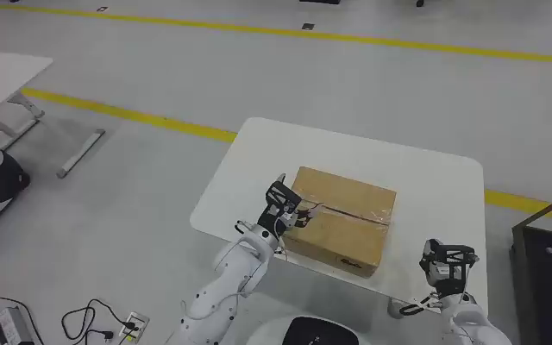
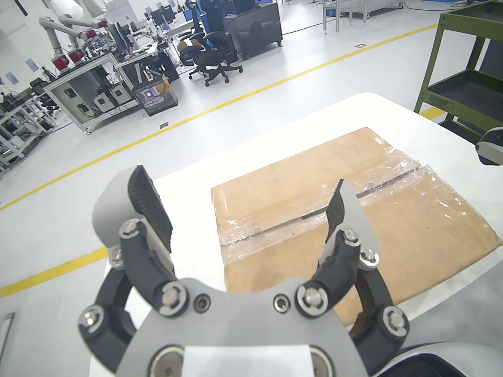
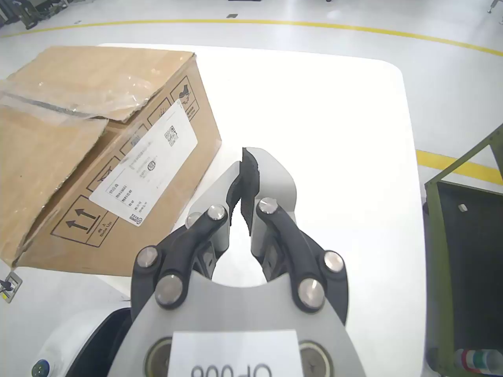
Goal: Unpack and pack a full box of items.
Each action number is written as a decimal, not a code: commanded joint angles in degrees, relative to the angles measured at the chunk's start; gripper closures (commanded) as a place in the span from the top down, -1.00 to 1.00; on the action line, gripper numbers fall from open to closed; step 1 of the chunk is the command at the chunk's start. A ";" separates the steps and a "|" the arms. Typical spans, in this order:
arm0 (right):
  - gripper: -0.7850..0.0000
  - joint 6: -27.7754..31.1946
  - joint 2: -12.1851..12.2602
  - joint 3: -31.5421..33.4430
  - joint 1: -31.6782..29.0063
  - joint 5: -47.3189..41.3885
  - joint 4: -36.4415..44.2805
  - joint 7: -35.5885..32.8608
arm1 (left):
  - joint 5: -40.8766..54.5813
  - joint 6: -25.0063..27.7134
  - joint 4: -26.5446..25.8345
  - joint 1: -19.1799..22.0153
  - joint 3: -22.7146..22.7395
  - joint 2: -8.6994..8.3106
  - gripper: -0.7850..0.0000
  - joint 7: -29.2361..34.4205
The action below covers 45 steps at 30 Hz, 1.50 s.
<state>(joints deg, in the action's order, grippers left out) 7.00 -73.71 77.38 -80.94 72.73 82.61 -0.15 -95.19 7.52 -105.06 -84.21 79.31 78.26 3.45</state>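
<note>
Left gripper (image 2: 239, 194), jaws spread apart, is held at the seam end of the cardboard box (image 1: 341, 216), set on the white table (image 1: 431, 172); right gripper (image 3: 245, 162), jaws pressed together, is held beside it, apart; contents are hidden by shut flaps.

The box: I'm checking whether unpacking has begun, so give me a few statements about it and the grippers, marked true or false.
1. The box sits on the table, with clear tape along its top seam. True.
2. The left gripper is shut on the tape. False: it is open and empty, at the box's end near the taped seam.
3. The right gripper is shut. True.
4. The right gripper presses on the box's top. False: it is over the table beside the box, apart from it.
</note>
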 commanded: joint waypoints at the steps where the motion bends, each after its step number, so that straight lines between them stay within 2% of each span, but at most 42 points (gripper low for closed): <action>1: -1.00 0.12 -0.19 -0.92 0.95 -0.33 -1.57 0.11 | 0.00 0.00 0.00 0.00 0.00 0.00 1.00 0.00; 8: -1.00 0.34 -1.01 -3.87 3.93 -2.68 -6.52 1.00 | 0.00 0.00 0.00 0.00 0.00 0.00 1.00 0.00; 10: -1.00 0.08 -1.18 -5.22 4.40 -1.03 -7.00 1.51 | 0.00 0.00 0.00 0.00 0.00 0.00 1.00 0.00; 20: -1.00 1.95 -2.42 -10.12 6.75 -3.48 -9.91 1.86 | 0.00 0.00 0.00 0.00 0.00 0.00 1.00 0.00; 29: -1.00 3.51 -3.02 -12.45 8.95 -3.38 -12.79 2.20 | 0.00 0.00 0.00 0.00 0.00 0.00 1.00 0.00; 38: -1.00 5.53 -3.23 -12.79 10.10 -4.57 -13.96 3.17 | 0.00 0.00 0.00 0.00 0.00 0.00 1.00 0.00; 42: -1.00 3.09 -2.99 -11.25 9.14 -4.33 -12.79 4.41 | 0.10 0.04 -0.06 -0.02 -0.04 0.00 1.00 -0.08; 45: -1.00 0.10 -2.46 -8.50 7.07 -3.97 -10.47 4.98 | 0.63 2.44 -0.83 0.26 -0.82 -0.10 1.00 -0.38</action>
<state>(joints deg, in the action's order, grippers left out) 8.03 -76.35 67.91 -73.16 68.68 71.33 4.80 -94.77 9.03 -105.70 -84.10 78.74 78.20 3.02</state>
